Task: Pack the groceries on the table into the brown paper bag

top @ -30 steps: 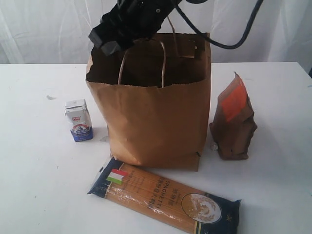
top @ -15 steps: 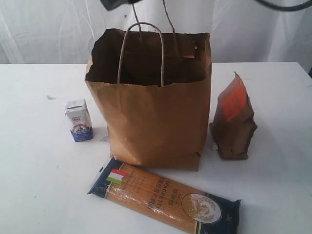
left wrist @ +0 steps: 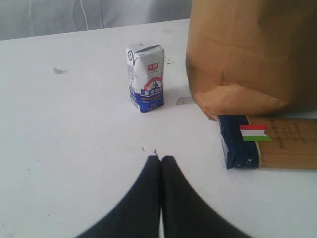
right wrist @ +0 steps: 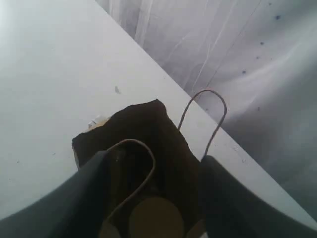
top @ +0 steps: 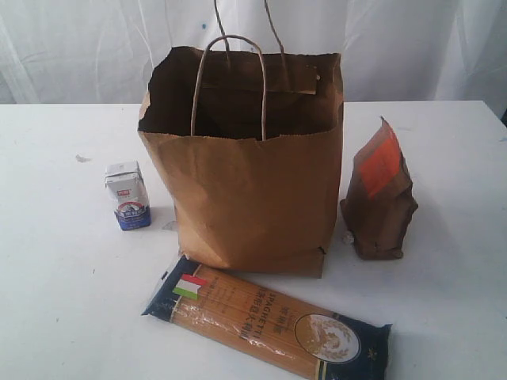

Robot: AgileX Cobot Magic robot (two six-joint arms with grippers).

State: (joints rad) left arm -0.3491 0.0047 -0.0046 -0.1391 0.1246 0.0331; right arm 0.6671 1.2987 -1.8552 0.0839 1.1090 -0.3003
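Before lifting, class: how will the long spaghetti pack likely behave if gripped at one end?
The spaghetti pack is long and thin, so it would probably stay stiff yet lever downward at the free end. Its smooth film may slip. Lying flat, it seems unlikely to roll.

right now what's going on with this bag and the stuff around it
A two-armed robot is packing groceries into the brown paper bag, which stands open on the white table. The right gripper hangs above the bag's mouth with its jaws apart and empty; a round gold-toned lid shows inside. The left gripper is shut and empty, low near the small milk carton. The carton, the long spaghetti pack and the brown-orange pouch are not yet packed.
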